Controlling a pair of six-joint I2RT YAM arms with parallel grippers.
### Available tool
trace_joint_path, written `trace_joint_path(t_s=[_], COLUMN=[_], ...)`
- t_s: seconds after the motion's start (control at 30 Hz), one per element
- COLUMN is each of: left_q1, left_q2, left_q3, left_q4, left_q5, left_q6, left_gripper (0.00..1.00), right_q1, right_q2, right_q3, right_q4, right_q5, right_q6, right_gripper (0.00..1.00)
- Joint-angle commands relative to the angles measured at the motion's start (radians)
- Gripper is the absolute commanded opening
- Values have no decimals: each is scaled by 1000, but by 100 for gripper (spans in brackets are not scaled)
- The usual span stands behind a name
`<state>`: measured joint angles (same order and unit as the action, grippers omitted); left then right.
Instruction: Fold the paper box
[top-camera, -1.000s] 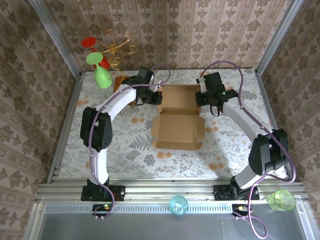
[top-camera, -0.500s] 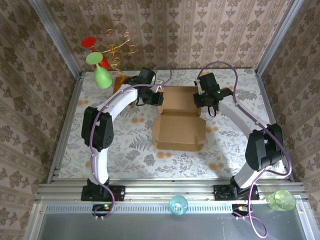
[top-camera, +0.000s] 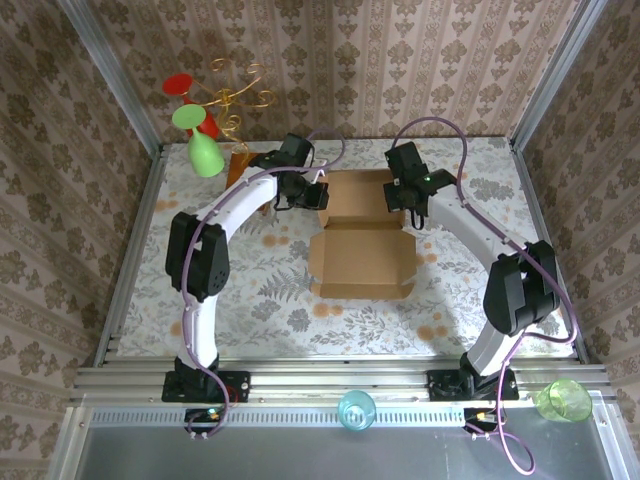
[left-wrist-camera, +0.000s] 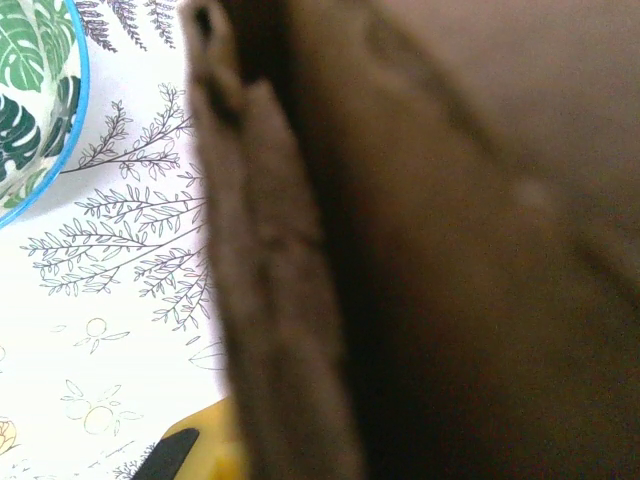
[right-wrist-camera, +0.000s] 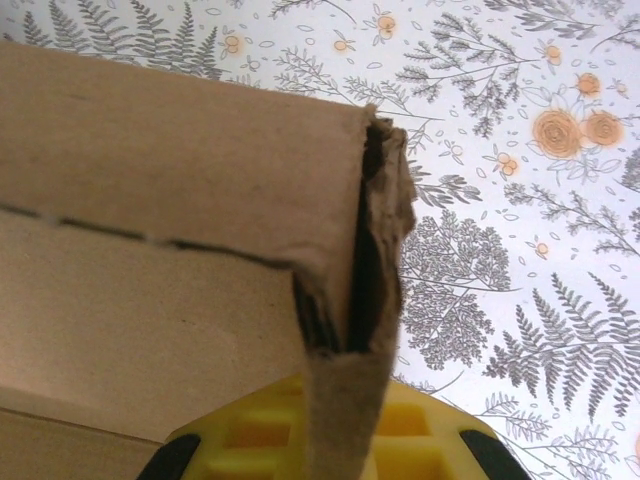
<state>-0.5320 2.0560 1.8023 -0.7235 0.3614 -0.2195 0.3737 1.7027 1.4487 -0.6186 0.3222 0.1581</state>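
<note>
The paper box (top-camera: 360, 240) lies open in the middle of the table, its near tray flat and its far panel between the two grippers. My left gripper (top-camera: 314, 196) is at the far panel's left side wall, and blurred cardboard (left-wrist-camera: 270, 300) runs up between its jaws, with one yellow finger (left-wrist-camera: 215, 450) showing beside it. My right gripper (top-camera: 401, 196) is shut on the doubled-over right side wall (right-wrist-camera: 350, 400), which stands upright between its yellow fingers (right-wrist-camera: 255, 435).
A blue-rimmed leaf-pattern bowl (left-wrist-camera: 20, 90) sits close to the left gripper. A wooden board (top-camera: 240, 163) and a gold stand with red and green glasses (top-camera: 205, 125) are at the back left. A teal cup (top-camera: 356, 408) and a green cup (top-camera: 563, 398) sit on the front rail.
My right gripper has just closed on the box's right side wall. The left gripper has hardly moved.
</note>
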Motion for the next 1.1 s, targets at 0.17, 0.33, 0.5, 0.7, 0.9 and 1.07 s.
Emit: trace_joint_path(t_s=[0.17,0.33,0.5,0.7,0.9,1.07], left_q1=[-20,-19,-15,-14,-13,-15], left_q2=[29,30,29,30,27,26], left_q3=[81,86,86,85,83,81], left_q4=[-24,-30,-31,-33,-34,-34], left_q5=[18,22,27,33,32,33], left_q6=[-23,-34,-50,-62,-67,-71], left_gripper=[0,0,0,0,0,0], right_q1=[48,32,7,-5,-5,-7], right_q2=[44,38,34,28,28,25], right_q3=[58,56,44,33,17,3], right_q4=[-100,-89,-86,-83,-81,-74], right_q5=[130,21,-72,-106,-105,-93], right_q6=[27,40,74,88,96,100], right_gripper=[0,1,7,14,22,21])
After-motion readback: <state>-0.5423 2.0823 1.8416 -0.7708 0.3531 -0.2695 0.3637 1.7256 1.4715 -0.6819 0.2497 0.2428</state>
